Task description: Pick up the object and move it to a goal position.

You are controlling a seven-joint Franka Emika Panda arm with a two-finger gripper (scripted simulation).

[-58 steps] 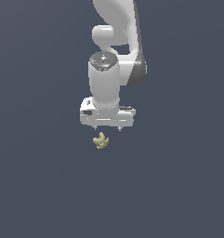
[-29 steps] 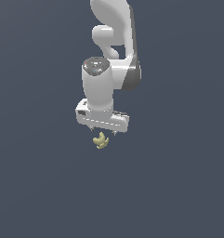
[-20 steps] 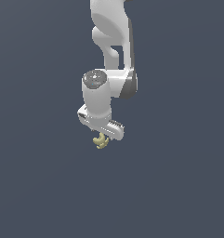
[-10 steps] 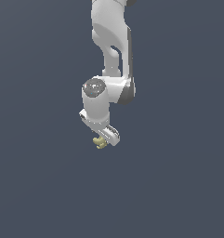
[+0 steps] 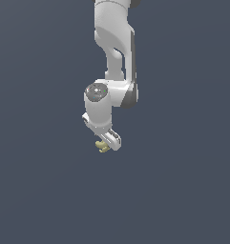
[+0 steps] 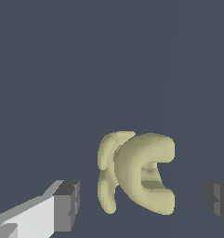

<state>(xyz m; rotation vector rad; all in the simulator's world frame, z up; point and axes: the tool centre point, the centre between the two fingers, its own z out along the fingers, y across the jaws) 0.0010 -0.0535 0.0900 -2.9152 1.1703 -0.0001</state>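
The hand (image 5: 105, 143) hangs over the object (image 5: 102, 146) with its fingers spread wide: in the wrist view the pale lumpy object (image 6: 139, 173) sits between the two dark fingertips (image 6: 67, 205) with clear gaps on both sides, so nothing is gripped yet, and this straddling pose looks like the set-up for closing on it. From the exterior view the white arm (image 5: 115, 52) and wrist cover only the upper right part of the object, leaving the rest in view. The far fingertip is cut off at the wrist view's edge, and no goal marker can be made out on the plain dark surface (image 5: 183, 190).
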